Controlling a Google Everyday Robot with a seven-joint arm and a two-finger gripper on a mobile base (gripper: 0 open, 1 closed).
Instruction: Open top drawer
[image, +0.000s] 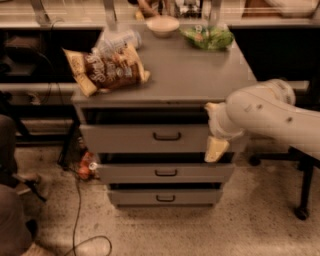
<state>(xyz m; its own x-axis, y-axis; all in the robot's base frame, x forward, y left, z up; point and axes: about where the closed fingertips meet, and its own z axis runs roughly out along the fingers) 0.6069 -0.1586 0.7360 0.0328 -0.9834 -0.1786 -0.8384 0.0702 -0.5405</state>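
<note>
The top drawer (130, 138) is the widest grey front, just under the cabinet top (200, 75), with a small black centre handle (167, 135). A dark gap shows above its front panel. Two narrower grey drawers (165, 173) (165, 198) sit below it. My gripper (213, 128), at the end of the white arm (270, 112) coming in from the right, is in front of the right end of the top drawer. It is well right of the handle and hides that corner of the panel.
On the cabinet top lie a brown snack bag (107, 72), a clear plastic bottle (117, 40), a white bowl (162, 25) and a green bag (207, 37). A red object (86, 166) and a cable (77, 215) are on the floor at left. A seated person's legs show at far left. A wheeled leg (302, 200) is at right.
</note>
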